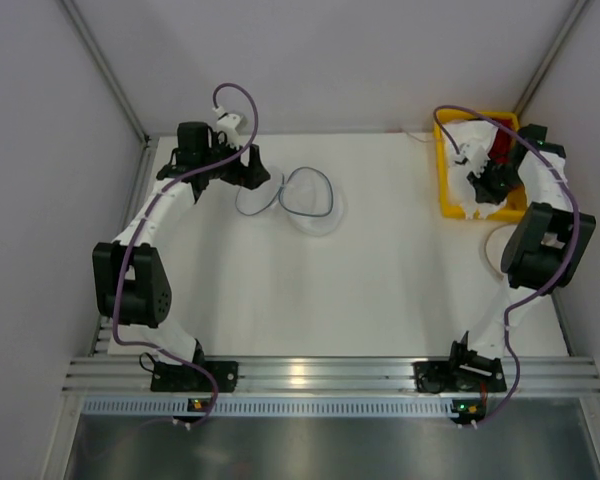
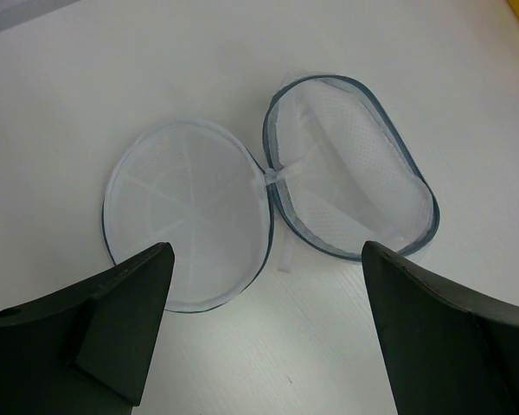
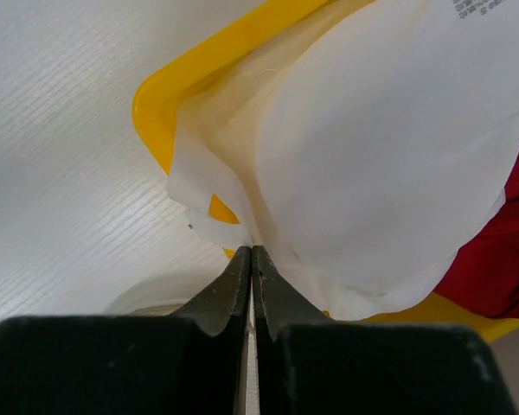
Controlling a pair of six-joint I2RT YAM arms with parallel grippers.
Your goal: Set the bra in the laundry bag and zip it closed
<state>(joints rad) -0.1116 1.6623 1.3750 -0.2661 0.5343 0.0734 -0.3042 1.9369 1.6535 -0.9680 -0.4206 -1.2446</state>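
The white bra [image 3: 381, 147] lies in a yellow bin [image 3: 216, 52] at the table's back right, one padded cup facing my right wrist camera. My right gripper [image 3: 253, 251] is shut on the bra's thin edge strap, at the bin's near rim. From above, the bra [image 1: 468, 142] and the right gripper [image 1: 482, 184] are over that bin [image 1: 446, 200]. The laundry bag [image 2: 346, 181] lies unzipped on the table, its two mesh halves spread side by side. My left gripper [image 2: 268, 337] hangs open over the bag's back left edge, nothing between its fingers. The top view shows the bag [image 1: 305, 195] and the left gripper [image 1: 263, 178].
A red garment [image 3: 502, 251] sits in the yellow bin under the bra. A round cream pouch [image 1: 496, 250] lies on the table just in front of the bin, beside the right arm. Walls close the table on the left, back and right.
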